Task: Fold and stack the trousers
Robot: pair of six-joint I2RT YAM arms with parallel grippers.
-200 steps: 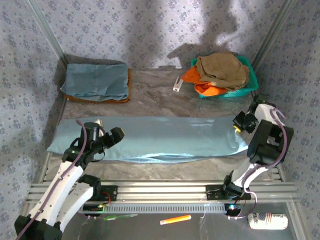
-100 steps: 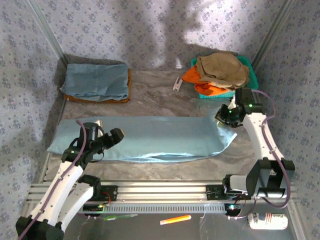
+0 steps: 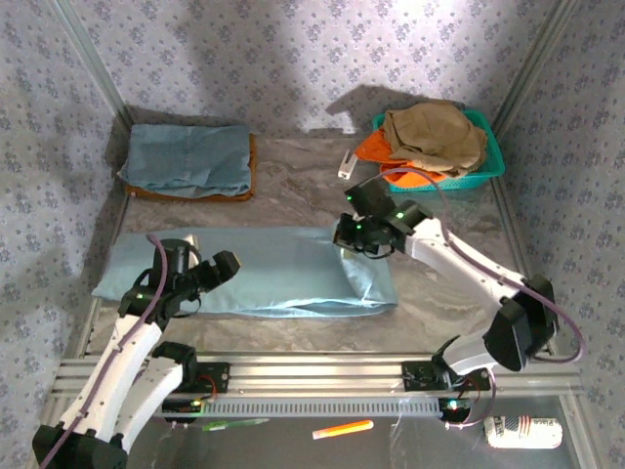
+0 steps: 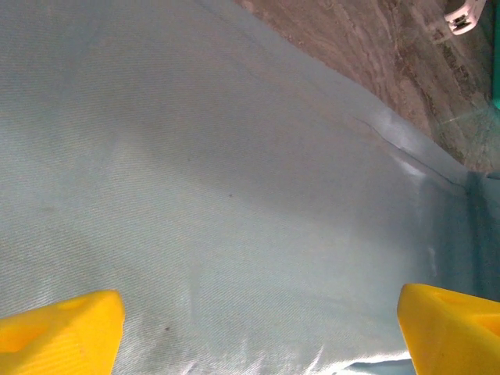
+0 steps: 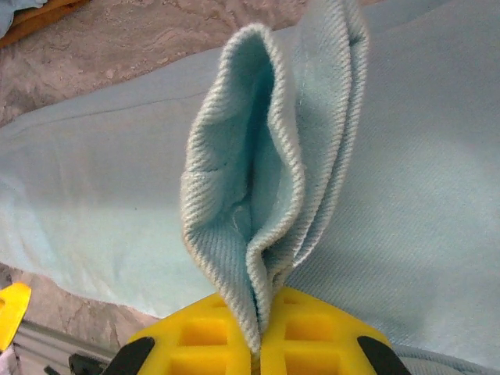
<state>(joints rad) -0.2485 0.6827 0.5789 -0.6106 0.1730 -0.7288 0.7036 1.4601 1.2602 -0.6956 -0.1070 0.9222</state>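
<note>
Nearest us, the left gripper hung with jaws wide apart, holding nothing, close over the long pale grey-blue trousers of thin soft cloth, which lay across the marbled grey counter. Further along, the right gripper was clamped on the trousers' doubled hem, held up above the cloth. We judged the end-to-end fold in hand; next, that hem needed carrying over to the opposite end. Beyond lay a folded blue-grey garment.

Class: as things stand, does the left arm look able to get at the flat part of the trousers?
Likely yes. The left gripper hangs open over the flat cloth of the trousers, nothing lying between; the right gripper pinches the far end, well apart.
</note>
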